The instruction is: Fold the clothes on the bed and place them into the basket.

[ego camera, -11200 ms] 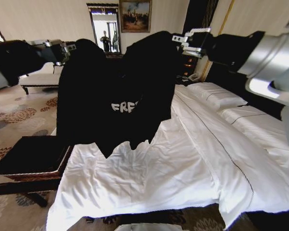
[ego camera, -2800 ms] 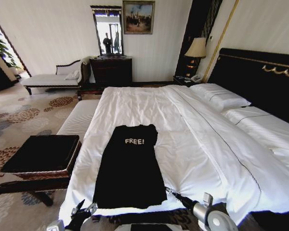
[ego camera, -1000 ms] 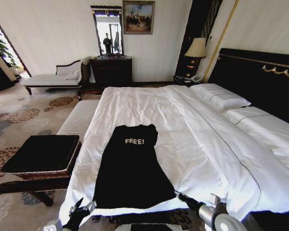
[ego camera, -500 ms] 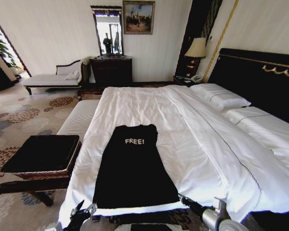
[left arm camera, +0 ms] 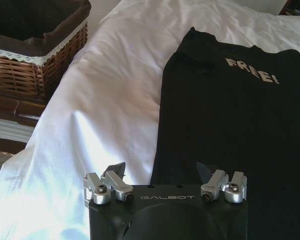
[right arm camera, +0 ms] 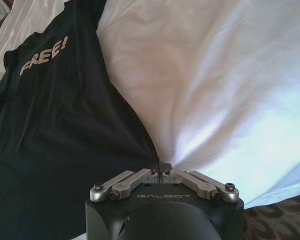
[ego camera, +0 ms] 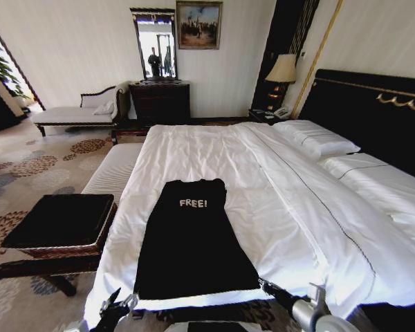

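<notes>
Lying flat on the near part of the bed (ego camera: 290,207), the black T-shirt (ego camera: 190,249) has its sleeves folded in, so it forms a long strip with the white "FREE!" lettering toward the bed's far side and its hem close to the near edge of the white duvet.

At the hem's right corner, the right gripper (ego camera: 265,285) has its fingers drawn tightly together on the cloth; the right wrist view shows the tips meeting right at the shirt's edge, where black fabric meets white sheet (right arm camera: 160,171).

At the other end of the hem, the left gripper (ego camera: 119,303) sits low by the bed's near edge, near the shirt's left corner. Its fingers are spread wide (the left wrist view shows the two tips well apart, with nothing between them) (left arm camera: 162,172).

Beside the bed on the robot's left stands the basket (ego camera: 59,225), brown wicker with a dark lining, resting on a low dark stand and well apart from the T-shirt.
</notes>
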Controlling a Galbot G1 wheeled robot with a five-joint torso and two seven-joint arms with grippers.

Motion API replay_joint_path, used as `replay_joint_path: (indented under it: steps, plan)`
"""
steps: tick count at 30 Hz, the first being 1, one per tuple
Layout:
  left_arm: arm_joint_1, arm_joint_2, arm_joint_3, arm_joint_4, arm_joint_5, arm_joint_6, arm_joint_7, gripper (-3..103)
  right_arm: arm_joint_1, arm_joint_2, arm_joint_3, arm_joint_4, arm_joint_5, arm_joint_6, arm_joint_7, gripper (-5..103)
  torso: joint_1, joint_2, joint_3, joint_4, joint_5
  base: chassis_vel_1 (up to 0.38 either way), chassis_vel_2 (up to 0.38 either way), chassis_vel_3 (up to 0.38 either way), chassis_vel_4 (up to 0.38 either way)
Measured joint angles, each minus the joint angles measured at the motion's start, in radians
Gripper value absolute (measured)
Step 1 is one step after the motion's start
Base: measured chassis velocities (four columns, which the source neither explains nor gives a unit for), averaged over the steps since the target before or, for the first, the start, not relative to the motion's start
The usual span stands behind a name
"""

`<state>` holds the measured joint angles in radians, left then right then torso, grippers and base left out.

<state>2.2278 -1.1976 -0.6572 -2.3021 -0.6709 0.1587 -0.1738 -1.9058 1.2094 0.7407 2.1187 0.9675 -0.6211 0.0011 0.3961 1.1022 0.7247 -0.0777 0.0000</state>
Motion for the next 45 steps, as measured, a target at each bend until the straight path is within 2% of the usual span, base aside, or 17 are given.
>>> replay_joint_path:
  steps: [10, 13, 14, 17, 18, 22, 23, 24, 25, 26, 28, 30, 32, 34, 37, 42, 45]
  plan:
    - [0.006, 0.000, 0.005, -0.002, 0.008, 0.000, 0.000, 80, -0.015, 0.013, -0.034, 0.009, -0.026, -0.004, -0.002, 0, 0.000, 0.000, 0.000, -0.0002, -0.0001, 0.000, 0.000, 0.000, 0.000]
    - [0.008, 0.000, -0.005, -0.007, 0.006, 0.000, 0.000, 81, -0.015, -0.003, -0.021, 0.015, -0.026, -0.002, 0.002, 16, 0.000, 0.000, 0.000, -0.0002, 0.0000, 0.000, 0.000, 0.000, 0.000]
    - [0.008, 0.000, -0.005, -0.007, 0.006, 0.000, 0.000, 81, -0.015, -0.003, -0.021, 0.015, -0.026, -0.002, 0.002, 16, 0.000, 0.000, 0.000, -0.0002, 0.0000, 0.000, 0.000, 0.000, 0.000]
    - [0.011, 0.000, -0.012, -0.009, 0.001, 0.000, 0.000, 84, -0.024, -0.019, 0.012, 0.036, -0.016, 0.000, 0.007, 27, 0.000, 0.000, 0.000, -0.0002, 0.0000, 0.000, 0.000, 0.000, 0.000]
    - [0.011, 0.000, -0.012, -0.009, 0.001, 0.000, 0.000, 84, -0.024, -0.019, 0.012, 0.036, -0.016, 0.000, 0.007, 27, 0.000, 0.000, 0.000, -0.0002, 0.0000, 0.000, 0.000, 0.000, 0.000]
    - [0.007, -0.001, -0.015, -0.014, 0.003, -0.001, 0.001, 88, -0.046, -0.031, 0.058, 0.072, -0.043, 0.036, 0.037, 48, 0.000, 0.000, 0.000, -0.0003, 0.0000, 0.000, 0.000, 0.000, 0.000]
    - [0.007, -0.001, -0.015, -0.014, 0.003, -0.001, 0.001, 88, -0.046, -0.031, 0.058, 0.072, -0.043, 0.036, 0.037, 48, 0.000, 0.000, 0.000, -0.0003, 0.0000, 0.000, 0.000, 0.000, 0.000]
    - [0.005, -0.002, -0.015, -0.014, 0.006, -0.001, 0.001, 88, -0.047, -0.034, 0.067, 0.074, -0.043, 0.043, 0.039, 54, 0.000, 0.000, 0.000, -0.0004, 0.0000, 0.000, 0.000, 0.000, 0.000]
    - [-0.002, -0.005, -0.013, -0.014, 0.014, -0.001, 0.001, 88, -0.045, -0.041, 0.081, 0.074, -0.035, 0.055, 0.041, 54, 0.000, 0.000, 0.000, -0.0004, 0.0001, 0.000, 0.000, 0.000, 0.000]
    - [-0.016, -0.009, -0.003, -0.014, 0.037, -0.002, 0.001, 89, -0.030, -0.055, 0.103, 0.074, -0.007, 0.068, 0.041, 65, 0.000, 0.000, 0.000, -0.0004, 0.0001, 0.000, 0.000, 0.000, 0.000]
    - [-0.035, -0.012, 0.010, -0.011, 0.070, -0.004, 0.002, 90, -0.008, -0.070, 0.121, 0.074, 0.029, 0.078, 0.039, 65, 0.000, 0.000, 0.000, -0.0003, 0.0001, 0.000, 0.000, 0.000, 0.000]
    - [-0.075, -0.014, 0.032, -0.009, 0.104, -0.002, 0.000, 90, 0.031, -0.098, 0.142, 0.073, 0.083, 0.088, 0.034, 76, 0.000, 0.000, 0.000, 0.0001, 0.0002, 0.000, 0.000, 0.000, 0.000]
    - [-0.127, -0.002, 0.057, -0.018, 0.112, 0.011, -0.014, 90, 0.092, -0.141, 0.159, 0.068, 0.224, 0.088, 0.032, 87, 0.000, 0.000, 0.000, -0.0002, -0.0001, 0.000, 0.000, 0.000, 0.000]
    - [-0.153, 0.007, 0.068, -0.021, 0.116, 0.018, -0.024, 92, 0.124, -0.158, 0.160, 0.056, 0.262, 0.089, 0.033, 87, 0.000, 0.000, 0.000, 0.0000, 0.0001, 0.000, 0.000, 0.000, 0.000]
    - [-0.243, 0.040, 0.109, -0.024, 0.121, 0.044, -0.067, 92, 0.233, -0.216, 0.138, -0.010, 0.293, 0.092, 0.029, 99, 0.000, 0.000, 0.000, -0.0004, -0.0002, 0.000, 0.000, 0.000, 0.000]
    - [-0.306, 0.061, 0.143, -0.010, 0.134, 0.057, -0.085, 93, 0.360, -0.254, 0.070, -0.110, 0.305, 0.093, 0.028, 100, 0.000, 0.000, 0.000, -0.0001, -0.0001, 0.000, 0.000, 0.000, 0.000]
    - [-0.327, 0.084, 0.157, 0.000, 0.141, 0.056, -0.080, 95, 0.494, -0.266, -0.033, -0.224, 0.326, 0.090, 0.027, 100, 0.000, 0.000, 0.000, -0.0002, 0.0002, 0.000, 0.000, 0.000, 0.000]
